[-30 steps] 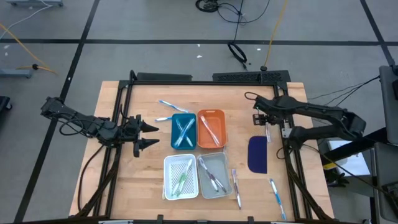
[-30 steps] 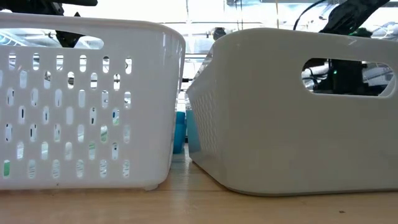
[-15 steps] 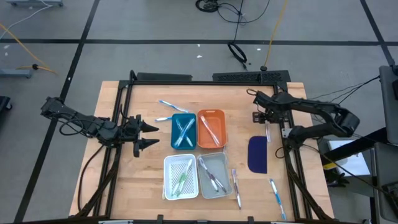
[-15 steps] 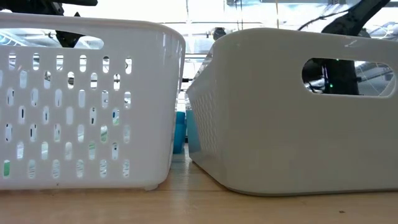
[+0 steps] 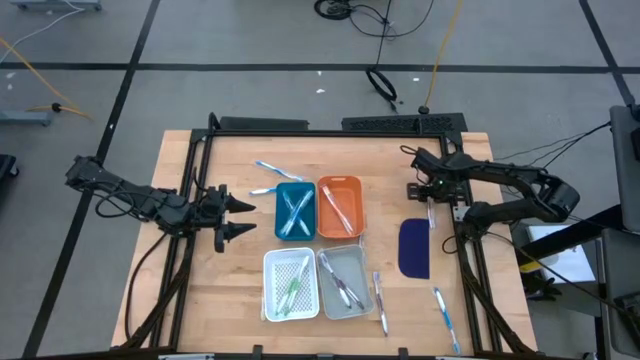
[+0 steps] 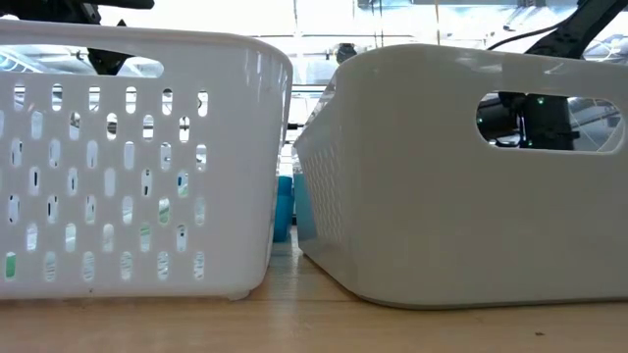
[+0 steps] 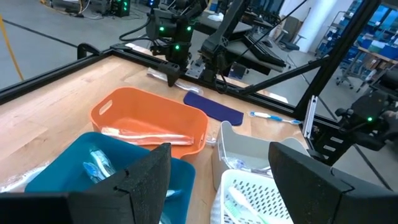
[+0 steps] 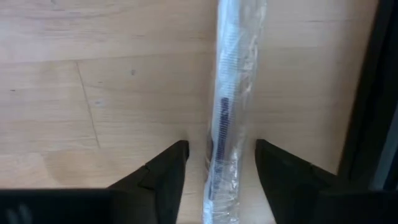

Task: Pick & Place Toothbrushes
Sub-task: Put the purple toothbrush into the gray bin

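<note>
Right gripper [image 8: 214, 171] low over a wrapped toothbrush [image 8: 231, 93], fingers parted, one either side, not gripping yet. Left gripper [image 7: 217, 177] spread wide, empty, beside the trays [image 5: 340, 205]. Several brushes binned; loose toothbrushes [image 5: 441, 308] still outside.

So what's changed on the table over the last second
The right gripper has come down over the wrapped toothbrush near the table's right edge, above the dark blue pad. Its fingers now straddle the toothbrush, not yet clamped. The left gripper stayed open beside the blue tray; the trays and the other toothbrushes look unmoved.
</note>
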`<state>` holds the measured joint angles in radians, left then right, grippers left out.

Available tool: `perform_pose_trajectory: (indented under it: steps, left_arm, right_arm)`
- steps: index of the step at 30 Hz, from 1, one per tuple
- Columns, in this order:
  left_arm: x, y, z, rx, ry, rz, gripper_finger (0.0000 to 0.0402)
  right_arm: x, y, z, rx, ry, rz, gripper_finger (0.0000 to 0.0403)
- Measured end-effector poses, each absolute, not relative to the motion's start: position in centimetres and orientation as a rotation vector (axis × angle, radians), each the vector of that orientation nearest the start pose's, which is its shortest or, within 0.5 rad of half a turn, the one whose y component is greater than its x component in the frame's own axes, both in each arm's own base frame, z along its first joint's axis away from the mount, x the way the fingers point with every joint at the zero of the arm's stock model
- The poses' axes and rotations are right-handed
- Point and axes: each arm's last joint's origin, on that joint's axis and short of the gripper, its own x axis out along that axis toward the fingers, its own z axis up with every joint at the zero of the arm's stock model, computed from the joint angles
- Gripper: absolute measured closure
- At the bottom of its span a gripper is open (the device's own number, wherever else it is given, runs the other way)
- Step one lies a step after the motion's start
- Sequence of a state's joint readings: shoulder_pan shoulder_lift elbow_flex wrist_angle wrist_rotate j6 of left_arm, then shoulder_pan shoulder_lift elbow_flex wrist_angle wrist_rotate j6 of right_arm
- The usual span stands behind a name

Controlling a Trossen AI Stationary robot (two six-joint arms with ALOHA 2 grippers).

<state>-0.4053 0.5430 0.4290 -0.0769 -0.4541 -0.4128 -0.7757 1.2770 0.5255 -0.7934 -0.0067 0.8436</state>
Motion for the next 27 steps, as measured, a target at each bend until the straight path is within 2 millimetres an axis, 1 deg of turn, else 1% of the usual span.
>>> perform_pose_trajectory:
  steps: [4, 10, 14, 16, 20, 25, 27]
  left_arm:
    - [13.0, -4.2, 25.4, -0.347, 0.16, 0.085, 0.0131]
    - [13.0, -4.2, 25.4, -0.347, 0.16, 0.085, 0.0131]
    - [13.0, -4.2, 25.4, -0.347, 0.16, 0.085, 0.0131]
    - [13.0, -4.2, 25.4, -0.348, 0.16, 0.085, 0.0131]
    - [13.0, -4.2, 25.4, -0.348, 0.16, 0.085, 0.0131]
    - [13.0, -4.2, 25.4, -0.35, 0.155, 0.083, 0.0131]
    - [13.0, -4.2, 25.5, -0.351, 0.153, 0.083, 0.0131]
  right_arm:
    - [11.9, -11.7, 13.6, 1.247, 1.145, -1.235, 0.0259]
    - [12.1, -11.8, 13.6, 1.246, 1.126, -1.233, 0.0337]
    - [12.1, -12.0, 14.3, 1.213, 1.068, -1.242, 0.0385]
    - [12.2, -12.1, 15.0, 1.183, 1.027, -1.238, 0.0393]
    - [12.2, -12.5, 16.9, 1.088, 0.903, -1.282, 0.0392]
    - [12.5, -12.2, 19.6, 1.05, 0.789, -1.22, 0.0397]
    - [12.7, -12.0, 20.6, 1.01, 0.741, -1.173, 0.0397]
